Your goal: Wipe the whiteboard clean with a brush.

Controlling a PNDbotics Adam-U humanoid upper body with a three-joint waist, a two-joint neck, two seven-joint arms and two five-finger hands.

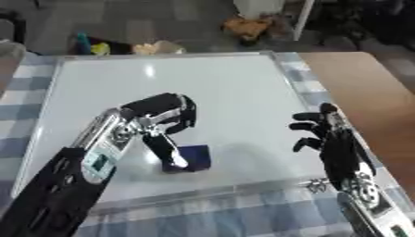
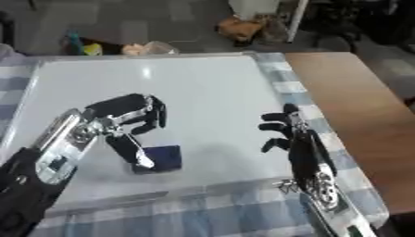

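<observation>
— Judging by the whiteboard [image 1: 219, 88], how much is left to wipe?
— Hard to say: it lies flat on the checked cloth [image 1: 243, 217] of the worktop, and its white surface shows no marks in either view, only glare. Wiping may be nearly done or barely needed.
— And the arms?
— The left hand [image 1: 158, 121] sits low on the board, fingers curled above and thumb reaching down onto the dark blue brush [image 1: 193, 157]; whether it grips the brush cannot be told. The right hand [image 1: 328, 134] hovers at the board's right edge, fingers loosely bent, holding nothing.
— Do the views differ?
— The right eye view shows more of the bare wooden worktop [image 2: 356, 111] beside the cloth.
</observation>
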